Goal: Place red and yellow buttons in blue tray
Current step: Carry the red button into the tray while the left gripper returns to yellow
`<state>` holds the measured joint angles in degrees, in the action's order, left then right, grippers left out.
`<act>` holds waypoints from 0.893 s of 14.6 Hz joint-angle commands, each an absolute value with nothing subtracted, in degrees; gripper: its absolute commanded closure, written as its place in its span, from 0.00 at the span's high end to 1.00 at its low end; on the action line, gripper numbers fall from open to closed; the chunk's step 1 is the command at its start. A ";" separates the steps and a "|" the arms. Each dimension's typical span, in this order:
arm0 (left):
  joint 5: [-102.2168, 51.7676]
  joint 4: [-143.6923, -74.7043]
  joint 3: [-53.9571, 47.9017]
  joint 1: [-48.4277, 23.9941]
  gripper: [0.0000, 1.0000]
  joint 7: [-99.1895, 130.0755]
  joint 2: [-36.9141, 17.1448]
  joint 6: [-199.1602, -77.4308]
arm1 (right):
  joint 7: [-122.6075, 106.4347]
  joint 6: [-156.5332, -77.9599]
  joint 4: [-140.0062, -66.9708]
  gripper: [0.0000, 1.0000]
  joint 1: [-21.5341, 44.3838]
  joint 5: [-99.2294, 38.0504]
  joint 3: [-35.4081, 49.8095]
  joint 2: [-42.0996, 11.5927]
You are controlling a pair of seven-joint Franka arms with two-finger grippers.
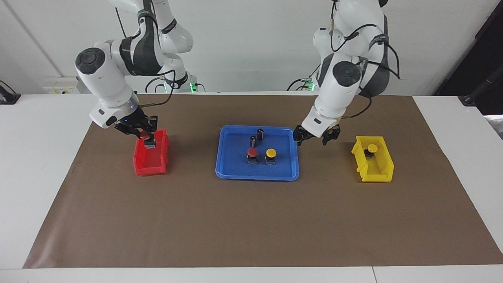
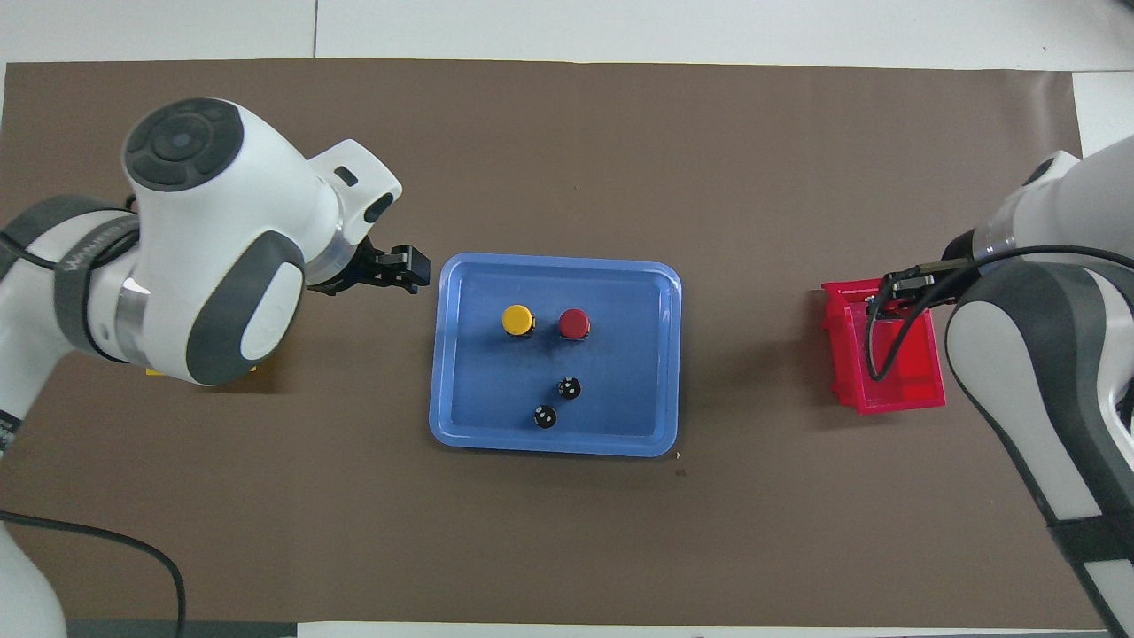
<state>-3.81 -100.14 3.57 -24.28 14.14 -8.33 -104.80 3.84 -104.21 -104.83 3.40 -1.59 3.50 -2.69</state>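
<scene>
- The right gripper (image 1: 146, 138) is closed on a red button (image 1: 145, 136) over the red bin (image 1: 151, 160).
- The left gripper (image 1: 316, 136) waits open beside the blue tray (image 1: 257, 173).
- One red button (image 1: 252, 153) and one yellow button (image 1: 271, 153) stand in the tray; another yellow button (image 1: 372, 148) sits in the yellow bin (image 1: 373, 173).
- Next, I think: carry the held button over the tray and let go.

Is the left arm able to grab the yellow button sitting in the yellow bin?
Probably yes. The left end effector hangs open between the blue tray and the yellow bin, and the yellow button stands uncovered in the open-topped bin.
</scene>
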 commanded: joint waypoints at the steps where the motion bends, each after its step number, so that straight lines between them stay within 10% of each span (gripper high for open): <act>1: -2.65 -99.58 3.08 -18.13 1.00 6.53 -4.76 -100.65 | 14.11 -104.05 -97.40 0.30 9.99 -2.11 4.04 -8.16; 13: -2.11 -108.08 3.08 -4.84 0.90 -7.47 4.83 -104.91 | 28.83 -125.49 -105.81 0.30 21.62 -4.48 4.04 -16.08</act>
<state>-2.97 -101.96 3.80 -6.78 -7.59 3.63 -98.60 28.11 -122.71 -102.24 21.56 -3.41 3.96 -17.56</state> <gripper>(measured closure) 0.044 0.590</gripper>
